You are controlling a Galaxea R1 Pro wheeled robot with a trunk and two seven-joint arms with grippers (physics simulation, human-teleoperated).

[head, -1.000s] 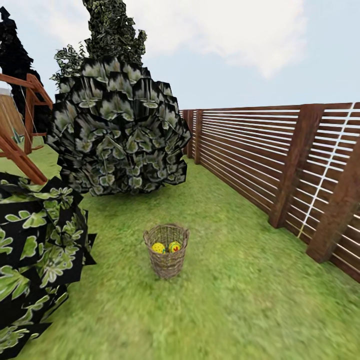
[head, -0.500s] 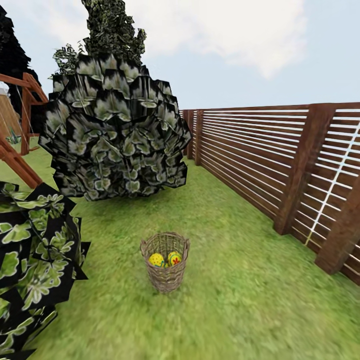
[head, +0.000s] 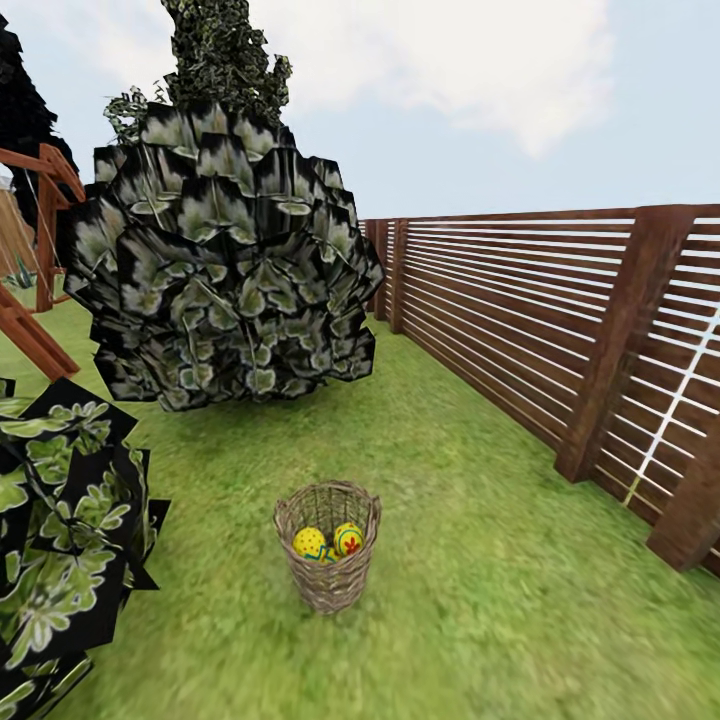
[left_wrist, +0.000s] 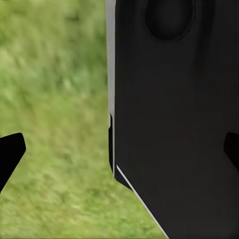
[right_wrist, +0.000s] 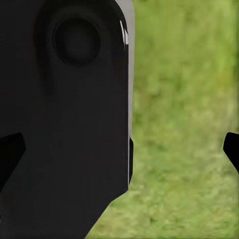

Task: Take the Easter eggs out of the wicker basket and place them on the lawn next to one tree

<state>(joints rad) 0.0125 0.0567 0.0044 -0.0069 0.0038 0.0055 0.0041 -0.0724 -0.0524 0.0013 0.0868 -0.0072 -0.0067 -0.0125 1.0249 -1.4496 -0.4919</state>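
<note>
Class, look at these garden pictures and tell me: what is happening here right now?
Nothing is being handled yet. The wicker basket stands upright on the lawn ahead of the robot, with two Easter eggs showing inside; a third cannot be made out. A big leafy bush rises behind the basket and a wooden slatted fence runs along the right. In the wrist views, the fingertips of the left tool and those of the right tool sit wide apart over grass, holding nothing.
</note>
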